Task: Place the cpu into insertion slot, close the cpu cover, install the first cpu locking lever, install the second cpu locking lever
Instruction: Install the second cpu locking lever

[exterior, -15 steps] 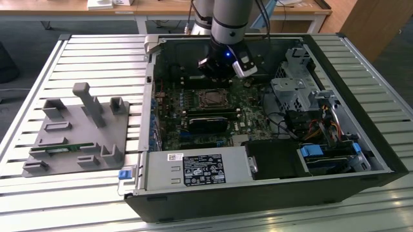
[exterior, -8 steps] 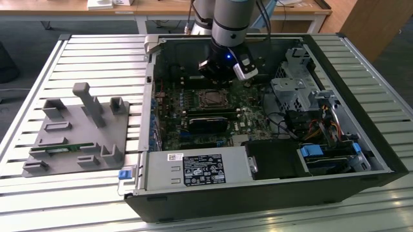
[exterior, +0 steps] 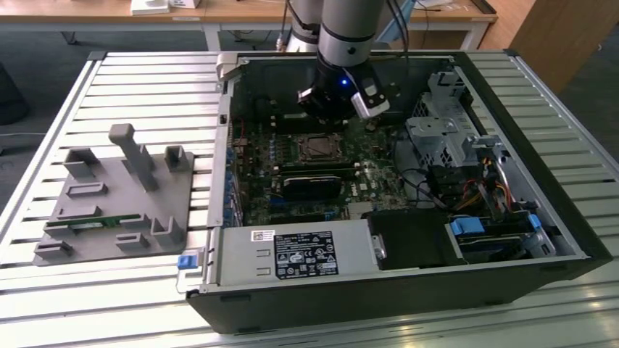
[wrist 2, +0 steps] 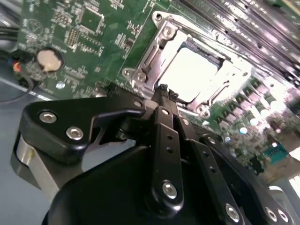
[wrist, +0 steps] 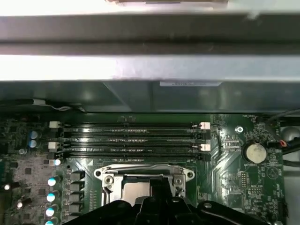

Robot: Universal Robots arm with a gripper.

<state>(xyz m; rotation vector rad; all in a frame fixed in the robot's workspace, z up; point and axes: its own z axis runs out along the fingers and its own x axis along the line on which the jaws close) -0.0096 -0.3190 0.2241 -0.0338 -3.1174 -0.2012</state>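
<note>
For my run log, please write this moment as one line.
gripper: shut, empty, above socket | cpu: in insertion slot | cpu cover: closed

You see a matt black gripper (wrist 2: 164, 93) with shiny screw heads. Beside it, the cpu (wrist 2: 190, 75) has a pale, smooth metal top, framed by the glossy silver cpu cover (wrist 2: 159, 40) on green circuit board (wrist 2: 93, 42).

The arm (exterior: 346, 29) is a grey cylindrical tube that ends in a black wrist section with a small blue light and a white angled block at its side. The gripper (wrist 2: 164, 93) consists of matte black linkage bars joined by silver socket-head screws on a black housing.
</note>
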